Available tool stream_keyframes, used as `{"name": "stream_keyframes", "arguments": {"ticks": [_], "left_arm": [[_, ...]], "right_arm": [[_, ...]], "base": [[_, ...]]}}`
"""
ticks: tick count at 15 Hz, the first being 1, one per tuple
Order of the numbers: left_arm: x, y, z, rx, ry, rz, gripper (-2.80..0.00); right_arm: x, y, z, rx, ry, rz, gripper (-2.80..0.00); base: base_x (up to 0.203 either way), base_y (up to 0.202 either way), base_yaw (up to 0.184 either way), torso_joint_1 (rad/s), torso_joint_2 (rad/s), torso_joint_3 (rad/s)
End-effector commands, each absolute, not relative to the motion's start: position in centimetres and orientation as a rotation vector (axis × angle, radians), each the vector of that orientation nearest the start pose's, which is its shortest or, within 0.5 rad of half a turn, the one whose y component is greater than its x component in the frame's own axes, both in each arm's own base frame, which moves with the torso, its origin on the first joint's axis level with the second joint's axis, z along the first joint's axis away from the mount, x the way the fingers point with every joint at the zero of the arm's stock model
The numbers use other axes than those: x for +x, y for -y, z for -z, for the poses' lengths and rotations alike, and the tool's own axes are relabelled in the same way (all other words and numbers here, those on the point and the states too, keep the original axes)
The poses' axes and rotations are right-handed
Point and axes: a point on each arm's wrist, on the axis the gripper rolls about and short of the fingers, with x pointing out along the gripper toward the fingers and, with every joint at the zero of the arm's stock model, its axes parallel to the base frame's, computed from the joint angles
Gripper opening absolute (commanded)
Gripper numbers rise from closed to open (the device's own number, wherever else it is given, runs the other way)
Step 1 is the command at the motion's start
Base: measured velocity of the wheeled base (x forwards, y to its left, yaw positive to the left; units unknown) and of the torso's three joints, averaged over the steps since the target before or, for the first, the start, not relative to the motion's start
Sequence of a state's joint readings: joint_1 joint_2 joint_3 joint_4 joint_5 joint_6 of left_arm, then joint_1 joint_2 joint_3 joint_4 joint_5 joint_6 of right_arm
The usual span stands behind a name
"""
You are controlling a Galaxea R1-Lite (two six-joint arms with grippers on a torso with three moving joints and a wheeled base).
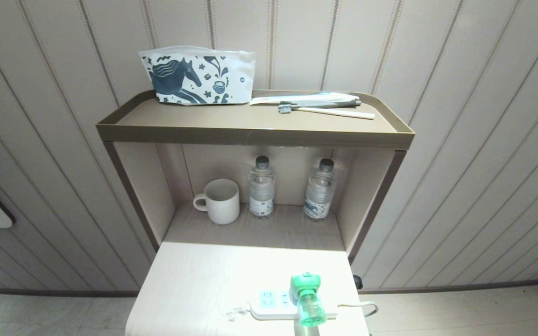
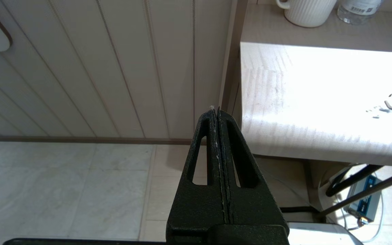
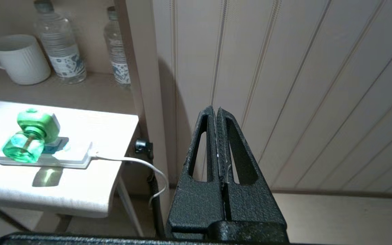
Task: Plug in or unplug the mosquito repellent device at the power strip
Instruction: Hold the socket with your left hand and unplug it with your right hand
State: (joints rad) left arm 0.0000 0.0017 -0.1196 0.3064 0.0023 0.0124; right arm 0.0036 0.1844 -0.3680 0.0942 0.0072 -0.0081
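Head view showed the mosquito repellent device (image 1: 307, 298) seated in the power strip (image 1: 273, 305) near the front right edge of the pale surface (image 1: 203, 280). Right gripper (image 3: 216, 110) hung off that edge before the panelled wall, fingers pressed together, empty. Left gripper (image 2: 215, 110) parked off the opposite side, fingers likewise together.

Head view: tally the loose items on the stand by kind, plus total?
Water bottles: 2
Mug: 1
Pouch: 1
Toothbrushes: 2
Toothpaste tube: 1
Power strip: 1
Mosquito repellent device: 1
Total: 9
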Motion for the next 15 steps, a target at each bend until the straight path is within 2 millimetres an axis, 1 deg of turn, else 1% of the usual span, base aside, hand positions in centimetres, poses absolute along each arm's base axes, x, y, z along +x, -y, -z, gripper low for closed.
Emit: {"name": "stream_keyframes", "arguments": {"ticks": [1, 3, 5, 6, 7, 9, 11, 12, 13, 15], "left_arm": [[-3.5, 0.0, -7.7, 0.013, -0.190, -0.002, -2.80], [-3.5, 0.0, -7.7, 0.012, -0.192, -0.001, -2.80], [-3.5, 0.0, -7.7, 0.013, -0.190, -0.002, -2.80], [-3.5, 0.0, -7.7, 0.013, -0.192, -0.002, -2.80], [-3.5, 0.0, -7.7, 0.013, -0.190, -0.002, -2.80], [-3.5, 0.0, -7.7, 0.013, -0.191, -0.002, -2.80], [-3.5, 0.0, -7.7, 0.013, -0.190, -0.002, -2.80], [-3.5, 0.0, -7.7, 0.013, -0.190, -0.002, -2.80], [-3.5, 0.0, -7.7, 0.013, -0.191, -0.002, -2.80], [-3.5, 0.0, -7.7, 0.013, -0.191, -0.002, -2.80]], "right_arm": [[-0.5, -0.1, -21.4, -0.010, -0.001, -0.031, -2.80], [2.7, -0.2, -24.2, -0.001, -0.072, -0.079, -2.80], [6.7, -0.3, -27.0, 0.010, -0.138, -0.114, -2.80], [8.5, -0.5, -28.8, 0.017, -0.164, -0.132, -2.80], [9.8, -0.6, -30.5, 0.030, -0.195, -0.148, -2.80], [12.4, -1.5, -33.5, 0.092, -0.336, -0.198, -2.80], [14.6, -3.1, -34.9, 0.123, -0.526, -0.261, -2.80], [15.9, -4.3, -34.9, 0.120, -0.651, -0.287, -2.80], [17.2, -5.6, -34.4, 0.110, -0.767, -0.301, -2.80], [18.7, -8.8, -33.1, 0.053, -0.950, -0.352, -2.80]], "base": [[0.000, 0.000, 0.000, 0.000, 0.00, 0.000], [0.000, 0.000, 0.000, 0.000, 0.00, 0.000], [0.000, 0.000, 0.000, 0.000, 0.00, 0.000], [0.000, 0.000, 0.000, 0.000, 0.00, 0.000], [0.000, 0.000, 0.000, 0.000, 0.00, 0.000], [0.000, 0.000, 0.000, 0.000, 0.00, 0.000], [0.000, 0.000, 0.000, 0.000, 0.00, 0.000], [0.000, 0.000, 0.000, 0.000, 0.00, 0.000], [0.000, 0.000, 0.000, 0.000, 0.00, 0.000], [0.000, 0.000, 0.000, 0.000, 0.00, 0.000]]}}
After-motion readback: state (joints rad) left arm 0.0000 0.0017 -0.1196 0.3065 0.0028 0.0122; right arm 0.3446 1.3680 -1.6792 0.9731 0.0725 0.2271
